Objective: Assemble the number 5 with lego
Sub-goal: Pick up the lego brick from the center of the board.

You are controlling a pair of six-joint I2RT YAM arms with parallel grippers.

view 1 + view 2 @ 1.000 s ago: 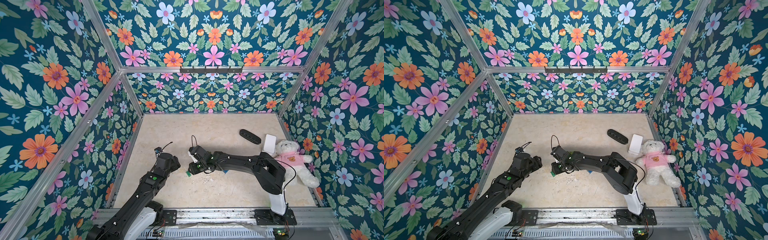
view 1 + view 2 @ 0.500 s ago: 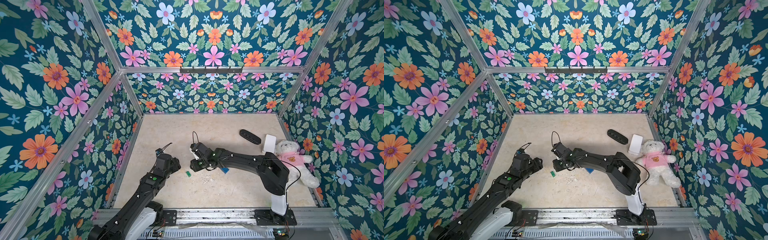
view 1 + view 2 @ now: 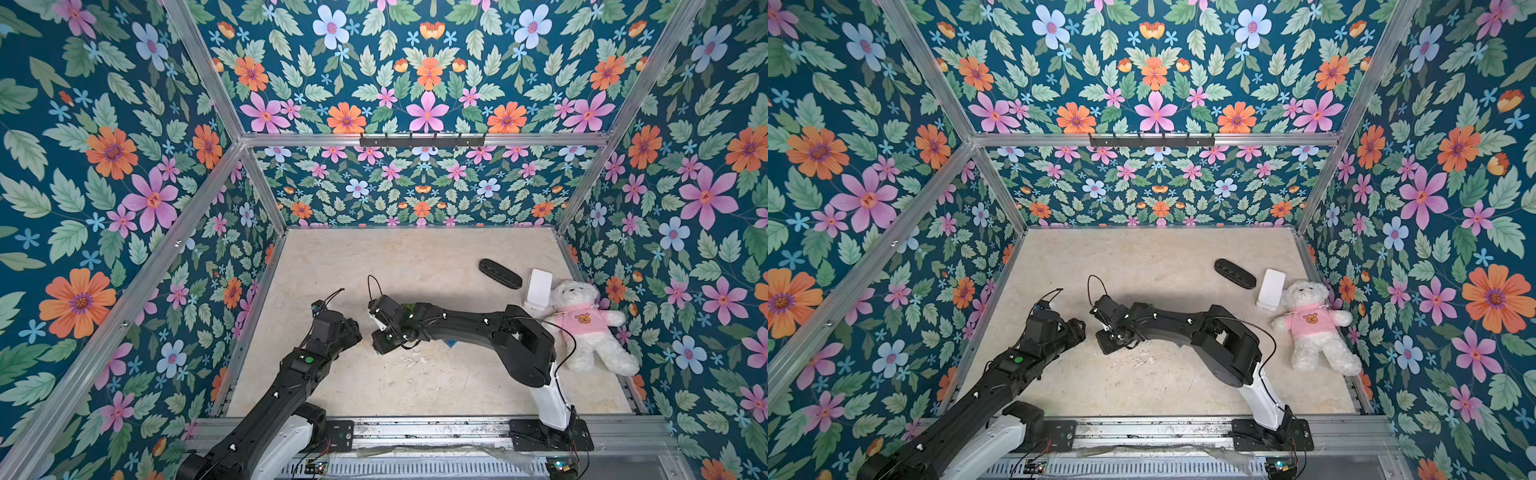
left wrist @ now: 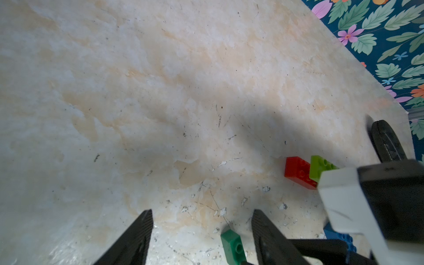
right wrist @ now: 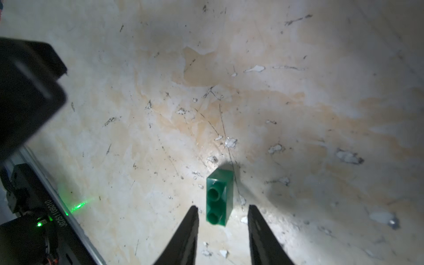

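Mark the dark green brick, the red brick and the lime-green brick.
dark green brick (image 5: 219,198): right wrist view, middle of its body, just ahead of the fingertips.
red brick (image 4: 300,171): left wrist view, on its studded face.
lime-green brick (image 4: 316,171): left wrist view, on the side face under its studs.

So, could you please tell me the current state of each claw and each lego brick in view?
Left claw: open, empty.
Right claw: open, tips straddling the dark green brick, not gripping.
Dark green brick: free, lying on its side on the table.
Red brick: studs up, on the table.
Lime-green brick: studs up, close beside the red brick.
Blue brick: mostly hidden; state unclear.
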